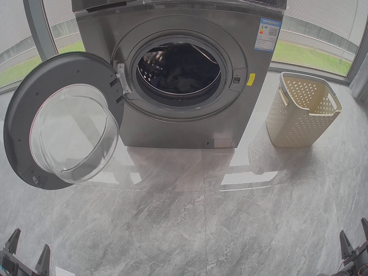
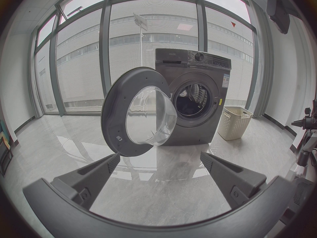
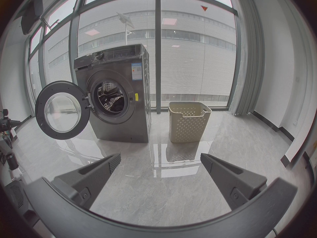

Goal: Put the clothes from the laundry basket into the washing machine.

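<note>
The grey washing machine (image 1: 180,69) stands ahead with its round door (image 1: 63,119) swung wide to the left. Dark clothes (image 1: 180,77) lie inside the drum, also visible as dark clothes (image 3: 114,103) in the right wrist view. The cream laundry basket (image 1: 303,108) stands on the floor to the machine's right, and what shows of its inside holds nothing. My left gripper (image 1: 28,252) sits low at the near left, open and holding nothing. My right gripper (image 1: 354,240) sits low at the near right, open too. Both are far back from machine (image 2: 194,96) and basket (image 3: 189,121).
Glossy grey tile floor (image 1: 184,211) stretches between me and the machine. Floor-to-ceiling windows (image 3: 194,50) run behind the machine. The open door (image 2: 138,111) juts out over the floor on the left side.
</note>
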Controlling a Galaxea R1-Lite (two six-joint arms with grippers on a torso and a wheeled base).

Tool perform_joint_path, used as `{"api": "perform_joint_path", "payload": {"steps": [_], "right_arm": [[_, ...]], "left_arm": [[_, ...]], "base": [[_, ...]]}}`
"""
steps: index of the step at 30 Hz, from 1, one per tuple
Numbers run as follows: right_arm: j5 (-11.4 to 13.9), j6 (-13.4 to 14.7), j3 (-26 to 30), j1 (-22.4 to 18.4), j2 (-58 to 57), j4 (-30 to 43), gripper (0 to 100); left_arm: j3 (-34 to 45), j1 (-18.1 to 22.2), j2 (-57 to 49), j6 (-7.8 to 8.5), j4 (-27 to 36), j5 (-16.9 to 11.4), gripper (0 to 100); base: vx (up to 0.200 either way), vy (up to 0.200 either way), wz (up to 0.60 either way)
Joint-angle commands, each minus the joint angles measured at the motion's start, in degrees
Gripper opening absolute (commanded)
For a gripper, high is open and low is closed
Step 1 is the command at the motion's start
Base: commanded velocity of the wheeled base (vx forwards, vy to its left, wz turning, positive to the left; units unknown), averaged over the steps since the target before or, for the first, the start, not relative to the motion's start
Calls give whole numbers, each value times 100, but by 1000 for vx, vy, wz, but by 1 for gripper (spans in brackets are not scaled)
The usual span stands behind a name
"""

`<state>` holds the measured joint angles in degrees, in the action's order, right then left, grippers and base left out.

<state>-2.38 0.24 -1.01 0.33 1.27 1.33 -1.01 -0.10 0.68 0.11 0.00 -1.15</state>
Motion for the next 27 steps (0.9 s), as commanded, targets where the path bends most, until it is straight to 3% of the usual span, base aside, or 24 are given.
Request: {"api": "perform_joint_path", "payload": {"steps": [1, 4, 19, 27], "right_arm": [[62, -7, 31, 2, -83, 43, 100], [159, -16, 48, -7, -74, 8, 100], [106, 11, 66, -15, -74, -36, 100], [97, 11, 66, -15, -74, -36, 100]], "left_arm": [[101, 1, -59, -11, 0, 9, 100], [101, -8, -59, -11, 0, 44, 100], [101, -8, -51, -81, 0, 53, 100], [101, -8, -51, -81, 0, 62, 100]], "base": [[-200, 0, 0], [0, 0, 0], [0, 200, 0], [0, 0, 0]]}}
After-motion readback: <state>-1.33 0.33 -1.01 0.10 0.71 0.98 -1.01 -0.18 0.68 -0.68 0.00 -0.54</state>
